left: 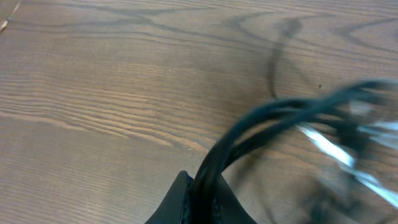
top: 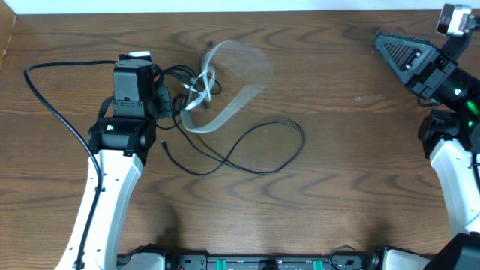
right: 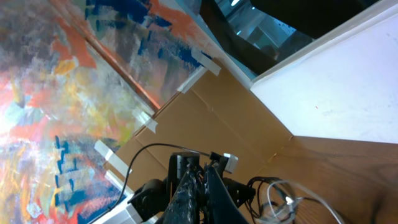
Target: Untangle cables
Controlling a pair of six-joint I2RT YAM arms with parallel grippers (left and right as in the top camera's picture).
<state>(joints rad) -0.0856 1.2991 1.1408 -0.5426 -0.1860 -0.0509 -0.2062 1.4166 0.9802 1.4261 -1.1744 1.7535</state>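
Thin black and white cables (top: 201, 94) sit tangled at the left of the brown wooden surface (top: 337, 165), black strands pinched in the left end effector (top: 163, 99). Right end effector (top: 386, 43): pressed together, empty, well apart. Best to pull gently, so knots loosen rather than tighten.

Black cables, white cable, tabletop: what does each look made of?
Black cables: matte rubber or plastic jacket, judging by their limp loops. White cable: motion-blurred, likely plastic-sheathed. Table: brown wood grain with a smooth, low sheen; real wood or laminate, cannot tell.
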